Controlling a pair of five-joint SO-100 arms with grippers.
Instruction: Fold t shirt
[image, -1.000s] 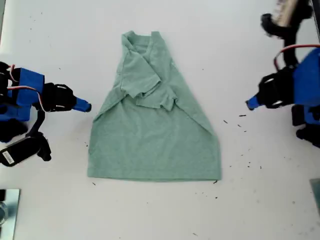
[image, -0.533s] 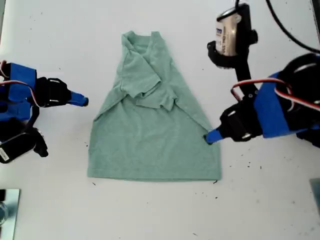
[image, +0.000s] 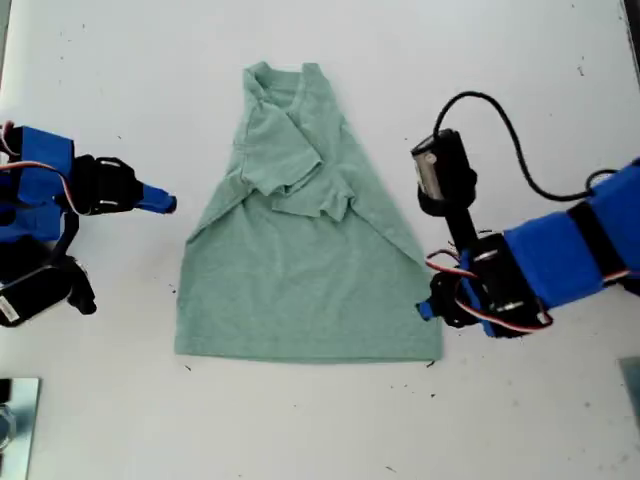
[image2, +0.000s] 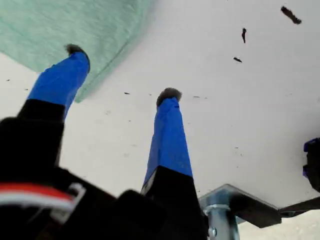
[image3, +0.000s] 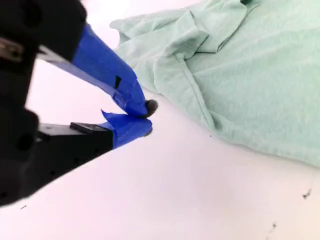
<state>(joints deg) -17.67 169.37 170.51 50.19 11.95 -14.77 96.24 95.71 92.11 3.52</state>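
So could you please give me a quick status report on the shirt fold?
First pincer open at the t shirt hem corner, nothing gripped. Second pincer shut, empty, beside the shirt. Sleeves folded in. Nothing in the way.

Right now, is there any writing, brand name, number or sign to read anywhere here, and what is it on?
None that can be read.
The t shirt is plain, with no print.
A pale label on the black part by the arm at the exterior view's left is too blurred to read.
The silvery cylinder above my first tool shows no legible marking.
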